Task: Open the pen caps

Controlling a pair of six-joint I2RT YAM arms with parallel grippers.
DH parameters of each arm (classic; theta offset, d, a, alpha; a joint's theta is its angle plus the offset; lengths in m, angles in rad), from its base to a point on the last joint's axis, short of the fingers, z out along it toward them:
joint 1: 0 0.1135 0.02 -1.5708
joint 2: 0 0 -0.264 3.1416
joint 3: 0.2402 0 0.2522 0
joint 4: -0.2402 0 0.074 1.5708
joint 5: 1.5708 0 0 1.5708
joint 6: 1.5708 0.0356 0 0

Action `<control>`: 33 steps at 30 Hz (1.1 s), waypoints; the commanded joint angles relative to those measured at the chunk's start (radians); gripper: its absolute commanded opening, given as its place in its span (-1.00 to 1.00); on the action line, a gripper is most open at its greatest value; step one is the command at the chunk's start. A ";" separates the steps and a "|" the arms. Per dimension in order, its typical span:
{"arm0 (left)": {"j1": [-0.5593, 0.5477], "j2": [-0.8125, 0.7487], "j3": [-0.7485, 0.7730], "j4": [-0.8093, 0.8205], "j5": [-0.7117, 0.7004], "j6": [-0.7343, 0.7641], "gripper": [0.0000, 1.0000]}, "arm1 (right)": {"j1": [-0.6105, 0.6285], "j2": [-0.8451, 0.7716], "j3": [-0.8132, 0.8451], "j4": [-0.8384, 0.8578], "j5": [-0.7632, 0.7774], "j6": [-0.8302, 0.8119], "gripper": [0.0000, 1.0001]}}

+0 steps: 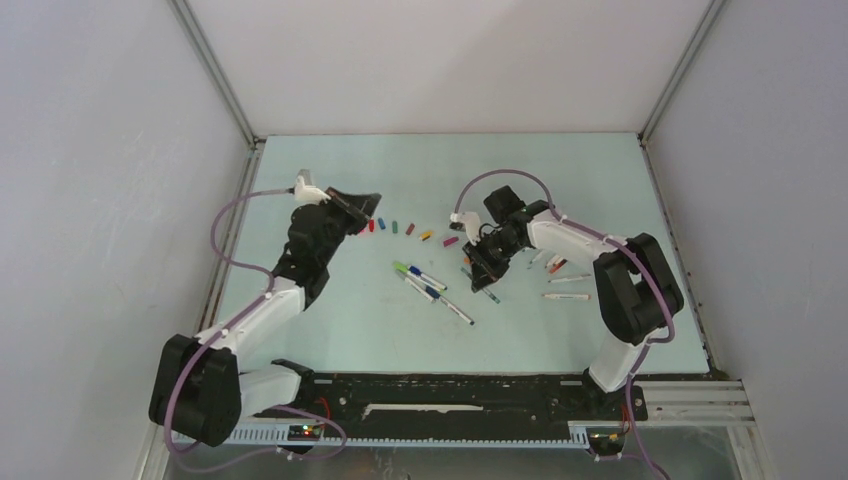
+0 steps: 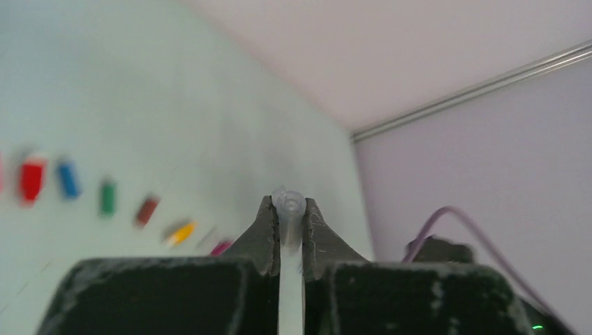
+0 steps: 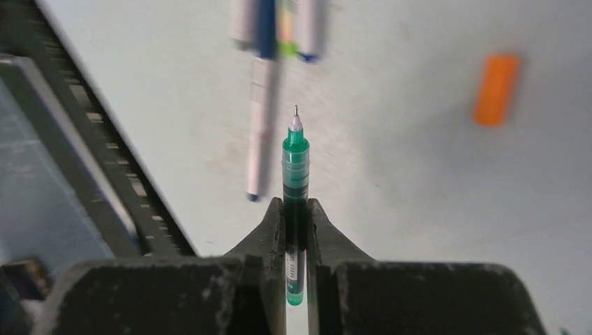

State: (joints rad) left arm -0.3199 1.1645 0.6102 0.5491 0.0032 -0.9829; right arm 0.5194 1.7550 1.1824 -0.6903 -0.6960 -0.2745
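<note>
My right pincer (image 3: 296,208) grips the uncapped green pen (image 3: 295,160), tip pointing straight out from the jaws, just right of the row of loose caps (image 1: 410,229); my left pincer (image 2: 287,222) pinches a pale tube (image 2: 288,202) at that row's left end.

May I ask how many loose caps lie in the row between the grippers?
At least 7, left to right: pink cap, red cap, blue cap, green cap, dark red cap, orange cap, pink cap. More may be hidden beside the left gripper.
</note>
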 commanded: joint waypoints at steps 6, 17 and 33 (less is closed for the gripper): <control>0.002 0.013 -0.057 -0.642 -0.025 0.175 -0.99 | 0.007 0.064 -0.018 0.037 0.494 -0.020 -0.77; 0.002 0.221 -0.047 -0.646 -0.088 0.247 -0.85 | 0.004 0.101 -0.020 0.009 0.499 -0.027 -0.53; 0.002 0.238 -0.029 -0.698 -0.120 0.256 -0.33 | 0.007 -0.021 -0.019 0.001 0.444 -0.061 -0.21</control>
State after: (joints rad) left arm -0.3206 1.4117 0.5728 -0.0463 -0.0731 -0.7586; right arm 0.5217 1.8305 1.1587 -0.6868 -0.2256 -0.3061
